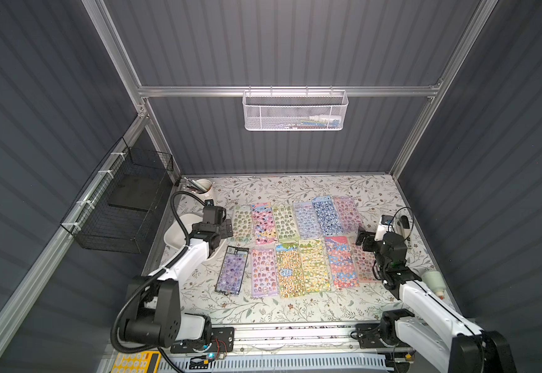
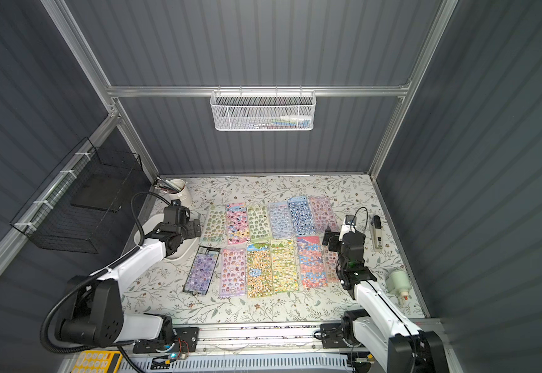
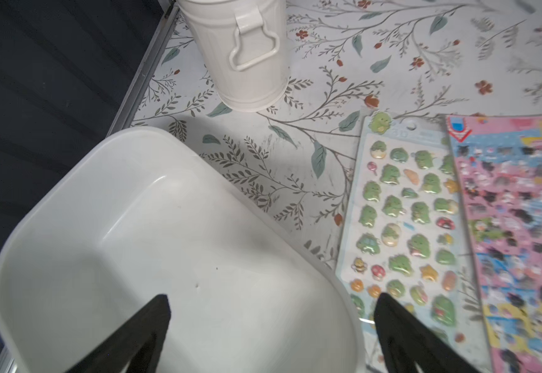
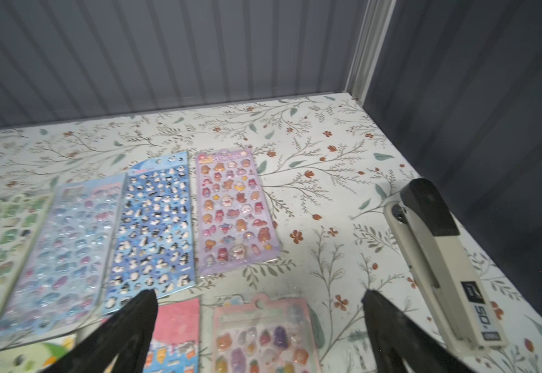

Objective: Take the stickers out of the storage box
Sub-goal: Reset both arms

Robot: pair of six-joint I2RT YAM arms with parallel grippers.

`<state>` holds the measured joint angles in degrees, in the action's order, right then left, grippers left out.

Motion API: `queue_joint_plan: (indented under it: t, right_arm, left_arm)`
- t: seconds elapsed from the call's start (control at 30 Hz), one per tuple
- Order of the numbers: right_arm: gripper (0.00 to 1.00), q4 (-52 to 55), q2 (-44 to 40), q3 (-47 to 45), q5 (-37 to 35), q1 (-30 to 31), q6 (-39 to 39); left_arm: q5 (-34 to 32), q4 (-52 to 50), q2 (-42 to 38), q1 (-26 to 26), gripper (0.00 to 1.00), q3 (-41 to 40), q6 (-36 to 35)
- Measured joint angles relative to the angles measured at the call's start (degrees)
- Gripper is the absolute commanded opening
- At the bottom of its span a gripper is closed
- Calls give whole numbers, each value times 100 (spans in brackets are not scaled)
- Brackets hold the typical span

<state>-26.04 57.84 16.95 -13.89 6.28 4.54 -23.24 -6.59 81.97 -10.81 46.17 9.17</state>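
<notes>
Grippers, as we log them: left gripper (image 3: 273, 297), jaws spread wide on nothing, over the rim of the storage box (image 3: 69, 226) at the left edge of the table (image 1: 263, 310); right gripper (image 4: 259, 292), equally spread, over the stickers (image 1: 287, 269), laid in two rows beside that box.

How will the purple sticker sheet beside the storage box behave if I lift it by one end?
The purple sticker sheet looks thin and long, lying flat on the table, so it would probably droop. Its glossy surface reflects light, so it may be slippery and slide if pushed. It is likely very light.
</notes>
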Motion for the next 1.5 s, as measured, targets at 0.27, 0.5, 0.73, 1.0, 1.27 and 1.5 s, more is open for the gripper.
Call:
queue_joint_plan:
  t: [0.27, 0.5, 0.73, 1.0, 1.27, 1.5]
  right_arm:
    - [99, -2660, 1908, -319, -179, -109, -442]
    - [99, -4599, 2927, -962, -142, -299, -468]
    - [99, -5123, 2900, -901, 76, -354, -481]
    - [99, -4063, 2682, -170, 448, -662, -350]
    - [99, -3298, 2640, 85, 774, -920, -129]
    - [99, -3213, 2640, 85, 846, -920, -68]
  left_arm:
    - [39, 1617, 649, 310, 100, -470, -579]
    - [584, 3436, 911, 603, 100, -1169, -835]
    - [979, 4564, 1106, 470, 100, -1545, -1108]
    - [1198, 5165, 1257, 444, 100, -1602, -1283]
    - [1423, 5949, 1506, 673, 100, -1808, -1163]
    - [1456, 5914, 1517, 734, 100, -1808, -1130]
